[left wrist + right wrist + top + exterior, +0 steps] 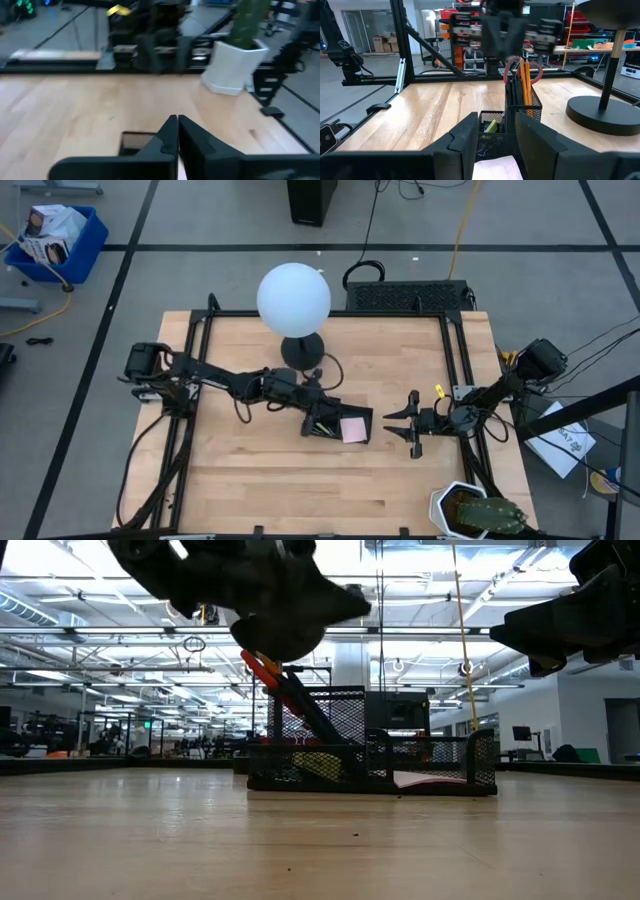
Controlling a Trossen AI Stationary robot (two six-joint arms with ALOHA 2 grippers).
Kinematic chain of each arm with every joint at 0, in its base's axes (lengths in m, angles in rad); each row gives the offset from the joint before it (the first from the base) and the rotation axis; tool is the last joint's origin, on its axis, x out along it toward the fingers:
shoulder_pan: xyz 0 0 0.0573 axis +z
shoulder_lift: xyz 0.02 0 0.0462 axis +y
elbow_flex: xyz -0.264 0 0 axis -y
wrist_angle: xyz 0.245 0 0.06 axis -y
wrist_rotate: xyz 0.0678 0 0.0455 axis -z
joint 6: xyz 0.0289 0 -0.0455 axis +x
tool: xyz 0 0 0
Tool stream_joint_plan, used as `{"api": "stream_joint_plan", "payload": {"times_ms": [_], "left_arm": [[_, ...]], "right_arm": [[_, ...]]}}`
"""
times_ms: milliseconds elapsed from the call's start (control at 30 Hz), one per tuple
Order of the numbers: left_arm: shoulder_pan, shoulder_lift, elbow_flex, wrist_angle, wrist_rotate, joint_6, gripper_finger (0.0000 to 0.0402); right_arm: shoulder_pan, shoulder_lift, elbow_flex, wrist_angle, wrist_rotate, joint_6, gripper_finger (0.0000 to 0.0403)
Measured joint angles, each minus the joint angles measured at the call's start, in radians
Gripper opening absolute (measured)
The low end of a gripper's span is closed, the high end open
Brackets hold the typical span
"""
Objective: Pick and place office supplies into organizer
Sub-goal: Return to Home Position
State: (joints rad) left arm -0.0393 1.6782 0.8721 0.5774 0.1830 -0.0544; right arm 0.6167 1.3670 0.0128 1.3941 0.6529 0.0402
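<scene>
Hovers left claw (176,120), closed on nothing, above organizer (430,755) holding pad (353,430), scissors (272,678) and pencils (525,75); hangs right claw (496,120), open, just beside it over bench (250,470).

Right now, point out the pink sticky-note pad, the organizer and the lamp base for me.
pink sticky-note pad (353,430), high view, middle of its top face.
organizer (450,760), low view, its black mesh front wall.
lamp base (600,117), right wrist view, top of the round black disc.

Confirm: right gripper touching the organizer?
Apart. High view shows bare table between the right gripper and the organizer; low view shows that gripper up in the air, above the organizer's rim.
</scene>
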Motion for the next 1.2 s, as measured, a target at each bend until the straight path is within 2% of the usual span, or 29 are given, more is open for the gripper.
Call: {"api": "stream_joint_plan", "payload": {"times_ms": [133,300,533,667,833,967,1200], "left_arm": [[-0.064,-0.059,-0.030,0.000,-0.056,0.051,0.0005],[-0.102,-0.208,-0.144,0.007,-0.160,0.045,0.0013],[-0.129,-0.458,-0.364,0.004,-0.158,0.021,0.0004],[-0.154,-0.603,-0.491,0.058,-0.161,0.008,0.0009],[-0.178,-0.780,-0.629,0.082,-0.203,-0.009,0.0017],[-0.186,-0.916,-0.729,0.081,-0.212,-0.024,0.0005],[-0.187,-1.076,-0.842,0.077,-0.211,-0.048,0.0022]], "right_arm": [[0.000,0.000,0.000,0.000,0.000,0.000,0.0128],[0.000,0.000,0.000,0.000,0.000,0.000,0.0128],[0.000,0.000,0.000,0.000,0.000,0.000,0.0128],[0.000,0.000,0.000,0.000,0.000,0.000,0.0128],[0.000,0.000,0.000,0.000,0.000,0.000,0.0128],[0.000,0.000,0.000,0.000,0.000,-0.001,0.0128],[0.000,0.000,0.000,0.005,-0.001,-0.142,0.0128]]}}
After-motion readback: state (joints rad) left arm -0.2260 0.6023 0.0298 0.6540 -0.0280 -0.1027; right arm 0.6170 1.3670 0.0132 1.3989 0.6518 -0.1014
